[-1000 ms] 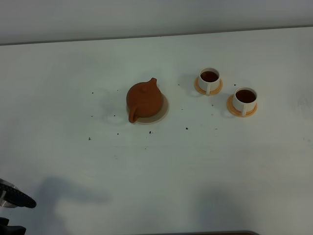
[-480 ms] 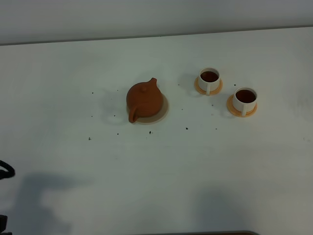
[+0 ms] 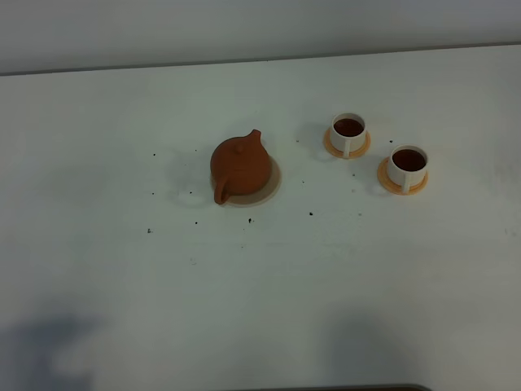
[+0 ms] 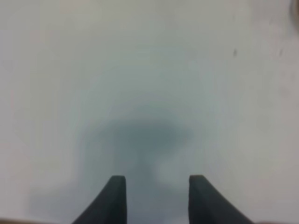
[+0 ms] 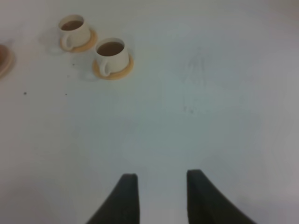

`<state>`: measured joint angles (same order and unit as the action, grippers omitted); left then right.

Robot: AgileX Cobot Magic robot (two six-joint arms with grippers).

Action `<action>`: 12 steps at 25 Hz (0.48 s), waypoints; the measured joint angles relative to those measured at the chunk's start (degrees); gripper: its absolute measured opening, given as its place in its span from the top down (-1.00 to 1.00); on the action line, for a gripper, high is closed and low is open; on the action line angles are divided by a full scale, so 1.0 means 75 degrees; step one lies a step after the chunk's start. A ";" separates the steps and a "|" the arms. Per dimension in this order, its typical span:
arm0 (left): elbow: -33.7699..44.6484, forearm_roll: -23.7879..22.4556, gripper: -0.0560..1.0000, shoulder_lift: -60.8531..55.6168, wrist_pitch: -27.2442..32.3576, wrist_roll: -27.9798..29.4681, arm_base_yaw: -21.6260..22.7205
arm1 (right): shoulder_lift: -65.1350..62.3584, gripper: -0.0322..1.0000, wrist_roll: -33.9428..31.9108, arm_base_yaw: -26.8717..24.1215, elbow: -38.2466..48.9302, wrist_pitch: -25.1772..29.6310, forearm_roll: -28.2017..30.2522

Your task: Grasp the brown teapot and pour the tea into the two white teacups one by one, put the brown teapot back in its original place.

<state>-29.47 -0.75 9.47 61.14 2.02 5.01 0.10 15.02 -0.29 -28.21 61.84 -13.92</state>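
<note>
The brown teapot [image 3: 240,167] stands upright on the pale beige coaster [image 3: 273,186] in the middle of the table, spout to the back right, handle to the front left. Two white teacups [image 3: 348,133] [image 3: 407,166] on orange-tan saucers stand to its right, each holding dark tea [image 3: 348,127]; they also show in the right wrist view [image 5: 74,31] [image 5: 112,55]. My left gripper [image 4: 156,184] is open and empty over bare table. My right gripper [image 5: 161,182] is open and empty, well away from the cups. Neither gripper shows in the exterior view.
The white table [image 3: 260,277] carries small dark specks [image 3: 310,213] around the teapot. Its back edge [image 3: 260,61] meets a pale wall. An arm's shadow [image 3: 41,342] lies at the front left corner.
The left arm, seen at the front left edge one second ago, has drawn back out of the exterior view. The teapot and cups have not moved.
</note>
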 joint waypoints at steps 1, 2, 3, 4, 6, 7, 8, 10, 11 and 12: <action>0.0006 0.0000 0.29 -0.0281 0.0000 0.0000 0.0000 | 0.0000 0.47 0.0000 0.0000 0.0000 0.0000 0.0000; 0.0006 0.0000 0.29 -0.0503 0.0008 0.0000 0.0000 | 0.0000 0.47 0.0000 0.0000 0.0000 0.0000 0.0000; 0.0006 0.0000 0.29 -0.0747 0.0008 0.0000 0.0000 | 0.0000 0.47 0.0000 0.0000 0.0000 0.0000 0.0000; 0.0006 0.0000 0.29 -0.0959 0.0008 0.0000 0.0000 | 0.0000 0.47 0.0000 0.0000 0.0000 0.0000 0.0000; 0.0006 0.0000 0.29 -0.1243 0.0015 -0.0003 0.0000 | 0.0000 0.47 0.0000 0.0000 0.0000 0.0000 0.0000; 0.0006 0.0000 0.29 -0.1301 0.0015 -0.0003 0.0000 | 0.0000 0.47 0.0000 0.0000 0.0000 0.0000 0.0000; 0.0006 0.0000 0.29 -0.1308 0.0015 -0.0003 0.0000 | 0.0000 0.47 0.0000 0.0000 0.0000 0.0000 0.0000; 0.0006 0.0000 0.29 -0.1308 0.0015 -0.0003 0.0000 | 0.0000 0.47 0.0000 0.0000 0.0000 0.0000 0.0000; 0.0006 0.0000 0.29 -0.1308 0.0015 -0.0003 0.0000 | 0.0000 0.47 0.0000 0.0000 0.0000 0.0000 0.0000; 0.0006 0.0000 0.29 -0.1308 0.0015 -0.0003 0.0000 | 0.0000 0.47 0.0000 0.0000 0.0000 0.0000 0.0000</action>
<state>-29.43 -0.75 -0.34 61.25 2.00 5.01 0.10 15.02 -0.29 -28.21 61.84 -13.92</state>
